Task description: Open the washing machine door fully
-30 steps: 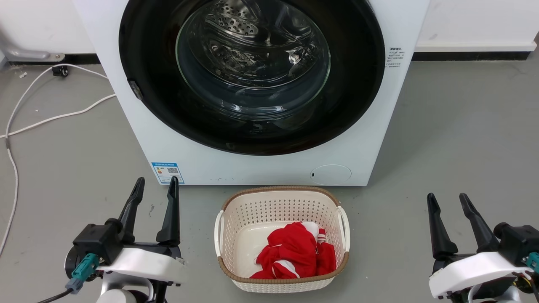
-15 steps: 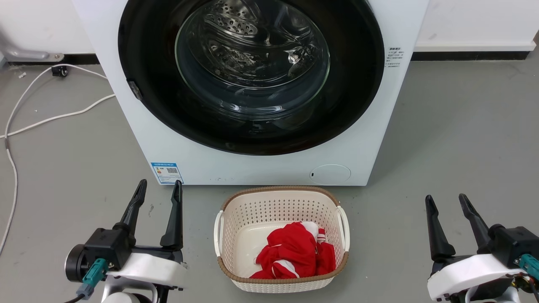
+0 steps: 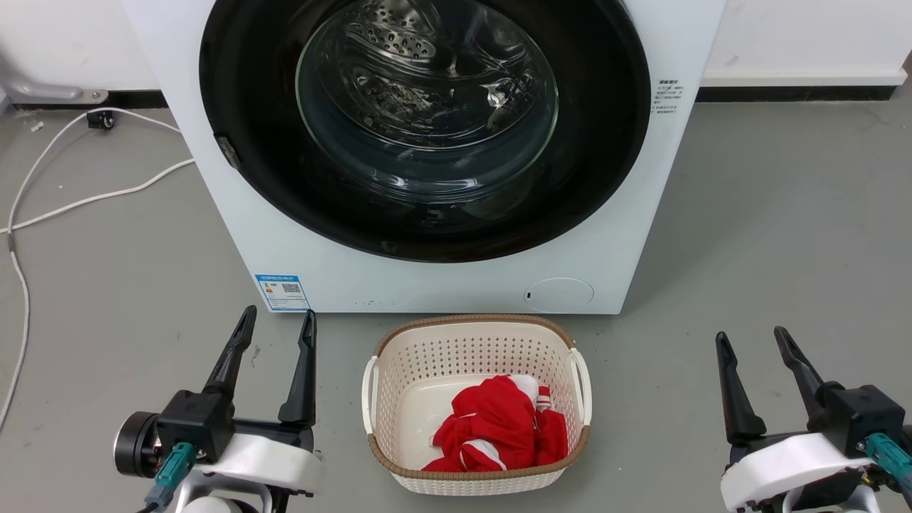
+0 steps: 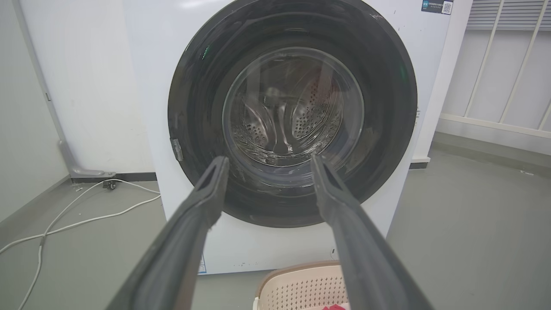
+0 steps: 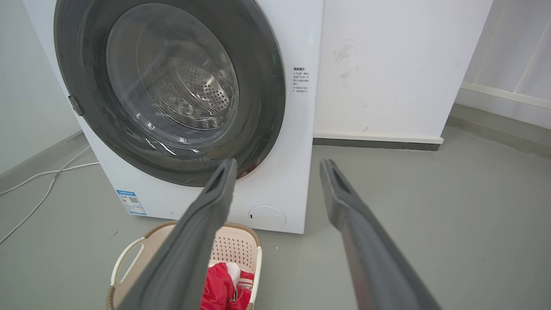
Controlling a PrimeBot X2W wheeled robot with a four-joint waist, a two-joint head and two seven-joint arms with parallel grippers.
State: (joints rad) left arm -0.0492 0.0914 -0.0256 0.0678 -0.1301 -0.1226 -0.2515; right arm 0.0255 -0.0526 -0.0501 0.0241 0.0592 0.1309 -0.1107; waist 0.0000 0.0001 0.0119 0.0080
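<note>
The washing machine door (image 3: pixel 242 107) is a big glossy black disc with a clear domed glass bowl at its centre, lying flush against the white washer front (image 3: pixel 442 285). A small grey latch tab (image 3: pixel 229 152) sits on its left rim. The same door (image 4: pixel 193 99) faces the left wrist view, and the door (image 5: pixel 258 77) stands at the upper left of the right wrist view. My left gripper (image 3: pixel 278 319) hovers open over the floor at lower left, well short of the door. Open too, my right gripper (image 3: pixel 752 336) hangs at lower right. Neither holds anything.
A cream perforated laundry basket (image 3: pixel 476 328) with red-and-white clothes (image 3: pixel 499 427) stands on the grey floor right before the washer, between my arms. White cables (image 3: pixel 92 199) trail across the floor at left. A white wall with a dark skirting (image 3: pixel 791 94) runs behind.
My left gripper has slid down and slightly right in the head view, drawing back from the washer. The right gripper has shifted a little left. The door has not moved.
</note>
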